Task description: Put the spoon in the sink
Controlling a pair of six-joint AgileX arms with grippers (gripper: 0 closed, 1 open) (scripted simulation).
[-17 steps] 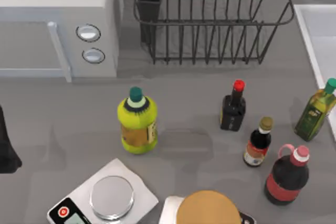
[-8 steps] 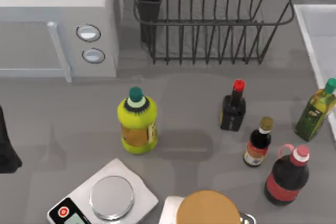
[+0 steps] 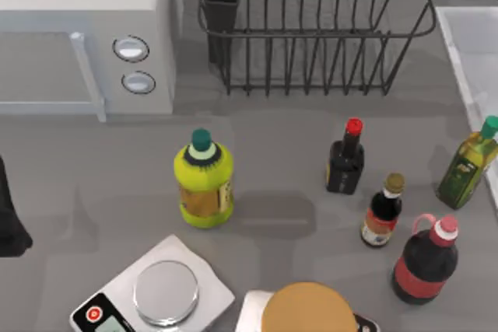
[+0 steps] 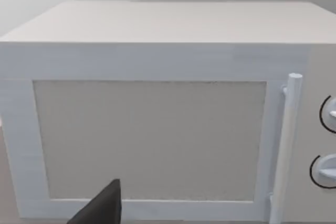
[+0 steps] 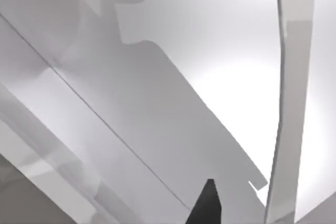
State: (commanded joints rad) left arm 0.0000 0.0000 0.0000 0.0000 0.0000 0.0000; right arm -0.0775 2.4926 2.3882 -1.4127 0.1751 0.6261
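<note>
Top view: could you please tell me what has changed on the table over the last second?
Nothing has visibly changed. The yellow-green bottle, the red-capped dark bottle, the scale, the dish rack, the microwave and the sink stand where they did. The left arm stays parked at the table's left edge.

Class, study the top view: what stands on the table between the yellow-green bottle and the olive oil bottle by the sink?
In the top view, a red-capped dark bottle stands between the yellow-green bottle and the olive oil bottle.
</note>
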